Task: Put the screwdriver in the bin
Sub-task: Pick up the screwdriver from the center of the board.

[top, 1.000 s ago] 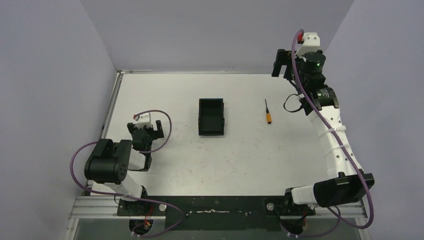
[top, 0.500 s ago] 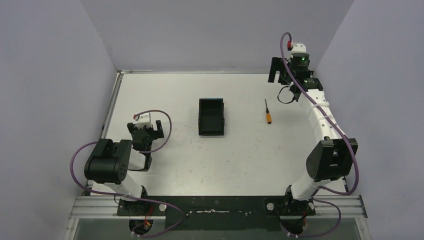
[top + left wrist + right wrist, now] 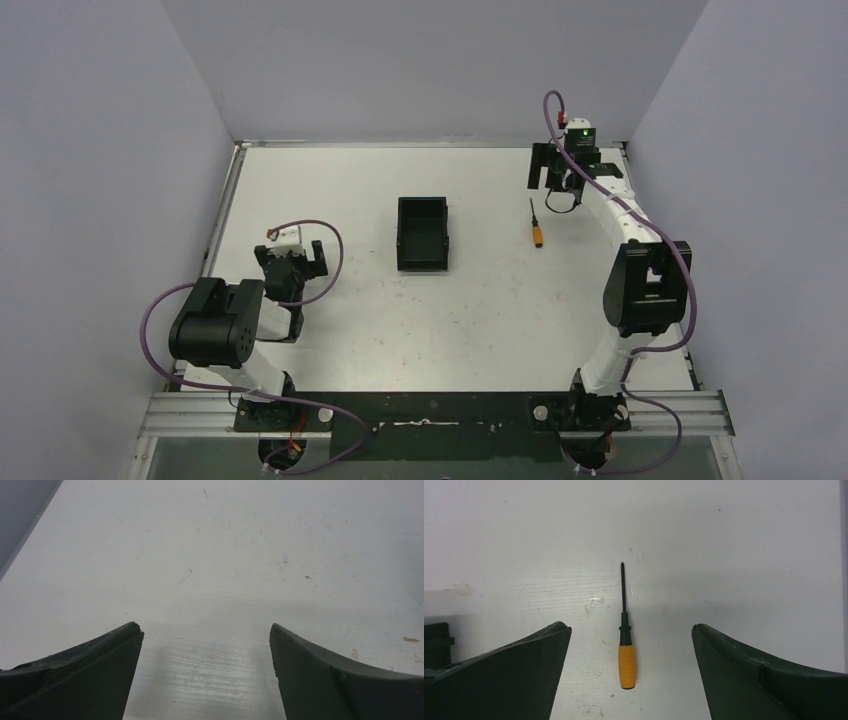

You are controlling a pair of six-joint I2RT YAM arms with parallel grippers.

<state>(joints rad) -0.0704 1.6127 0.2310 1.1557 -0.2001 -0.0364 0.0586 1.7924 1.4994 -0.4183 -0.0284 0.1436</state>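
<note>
The screwdriver [image 3: 537, 224] has an orange handle and a thin dark shaft and lies flat on the white table, right of centre. In the right wrist view the screwdriver [image 3: 626, 650] lies between my open fingers, below them. My right gripper [image 3: 546, 170] is open and hovers over the screwdriver. The black bin [image 3: 422, 233] sits empty at the table's middle; its edge shows at the left of the right wrist view [image 3: 436, 640]. My left gripper [image 3: 292, 262] is open and empty, low over the table at the left; in the left wrist view [image 3: 206, 630] only bare table lies between its fingers.
Grey walls close in the table on the left, back and right. The table's back edge [image 3: 430, 145] runs just beyond my right gripper. A metal rail [image 3: 430, 410] runs along the near edge by the arm bases.
My right arm has swung left and down from the far right corner, bringing its gripper over the screwdriver's far end. The left arm, bin and screwdriver have not moved.
</note>
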